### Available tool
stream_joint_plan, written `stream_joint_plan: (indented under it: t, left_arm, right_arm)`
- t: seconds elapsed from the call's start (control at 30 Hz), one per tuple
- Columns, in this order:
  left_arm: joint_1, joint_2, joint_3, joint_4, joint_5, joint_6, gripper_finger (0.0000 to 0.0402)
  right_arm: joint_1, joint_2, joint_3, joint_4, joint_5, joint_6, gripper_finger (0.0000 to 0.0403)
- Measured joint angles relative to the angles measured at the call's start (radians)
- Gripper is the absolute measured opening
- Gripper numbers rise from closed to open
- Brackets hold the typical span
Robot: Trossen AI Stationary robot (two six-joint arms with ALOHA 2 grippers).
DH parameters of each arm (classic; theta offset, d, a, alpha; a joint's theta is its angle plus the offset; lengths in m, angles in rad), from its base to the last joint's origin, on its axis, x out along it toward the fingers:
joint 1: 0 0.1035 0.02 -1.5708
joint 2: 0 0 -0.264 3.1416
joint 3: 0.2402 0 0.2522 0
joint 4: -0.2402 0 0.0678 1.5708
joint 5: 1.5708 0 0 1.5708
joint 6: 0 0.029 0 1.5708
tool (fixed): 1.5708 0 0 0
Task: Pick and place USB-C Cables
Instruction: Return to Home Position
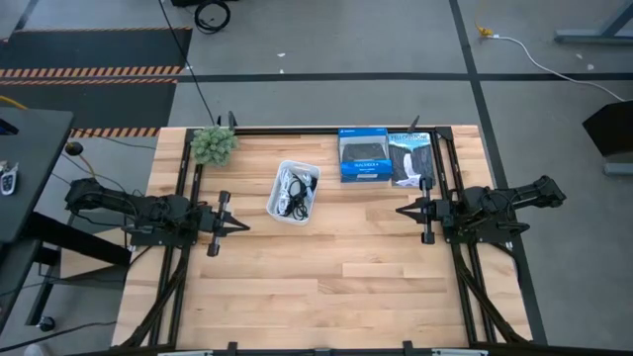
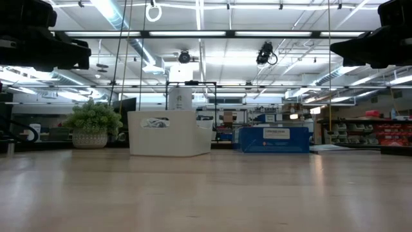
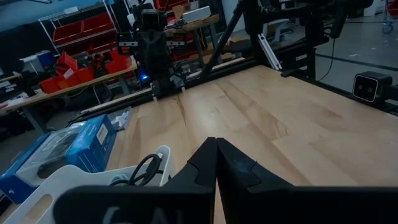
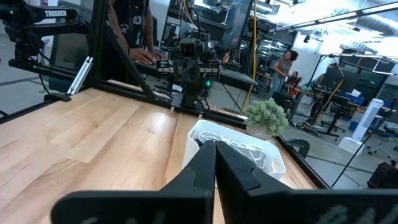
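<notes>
The high camera is looking straight down on the whole desk [image 1: 326, 267], the low one is peering level across it, and both wrist cameras are facing inward, all sharing the white bin [image 2: 170, 136].

The USB-C cables [image 1: 294, 193] sit heaped together inside the white bin [image 1: 286, 218], toward the table's far edge, left of centre. From above it's 1 tangled pile, with pale strands on one side, black loops on the other, and the bundles touching and overlapping. The left wrist view catches a black cable [image 3: 144, 169] arching up in a loop beside the rim. The right wrist view shows a white cable [image 4: 244, 148] coiled loosely on top.
</notes>
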Motion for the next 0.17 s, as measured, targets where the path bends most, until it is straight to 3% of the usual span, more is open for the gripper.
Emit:
stream_joint_plan:
  t: [0.17]
  left_arm:
    - [0.0,0.0,0.0,0.0,0.0,0.0,0.0011]
  right_arm:
    - [0.0,0.0,0.0,0.0,0.0,0.0,0.0018]
